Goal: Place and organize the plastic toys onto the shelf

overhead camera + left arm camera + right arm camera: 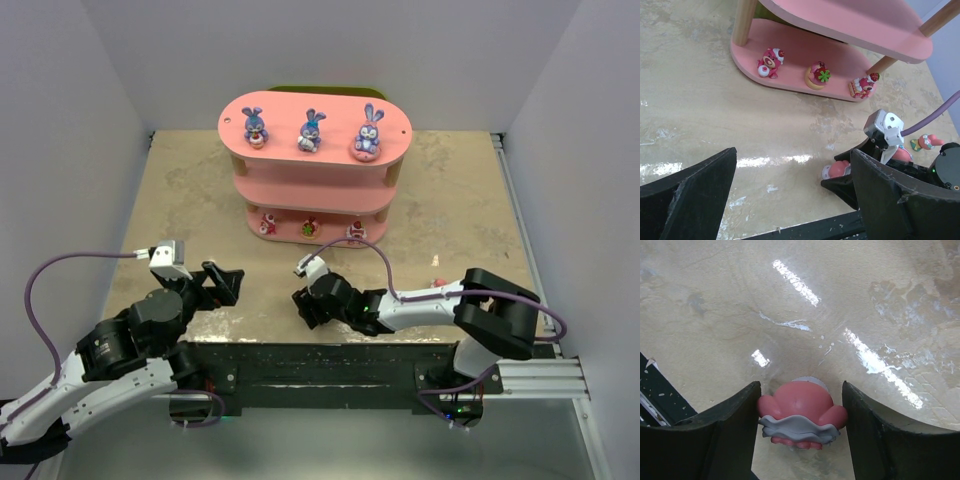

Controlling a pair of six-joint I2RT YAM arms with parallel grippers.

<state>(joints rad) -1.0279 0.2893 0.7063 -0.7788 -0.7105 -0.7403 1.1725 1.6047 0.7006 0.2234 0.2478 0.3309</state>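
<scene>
We see a pink toy (800,410) sitting on the table (200,200) near its front edge, well short of the shelf (340,115). The right gripper (801,390) straddles it, a finger against each side; we cannot tell whether it truly pinches. Another small toy (927,142) lies farther right on the table. Three bunnies (311,131) stand on the top board and three red-pink figures (817,75) on the bottom one. The left gripper (792,155) hangs spread wide, holding nothing.

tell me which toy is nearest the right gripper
The pink figurine with the grey frill, on the table between the right gripper's fingers; every other toy is farther off.
</scene>
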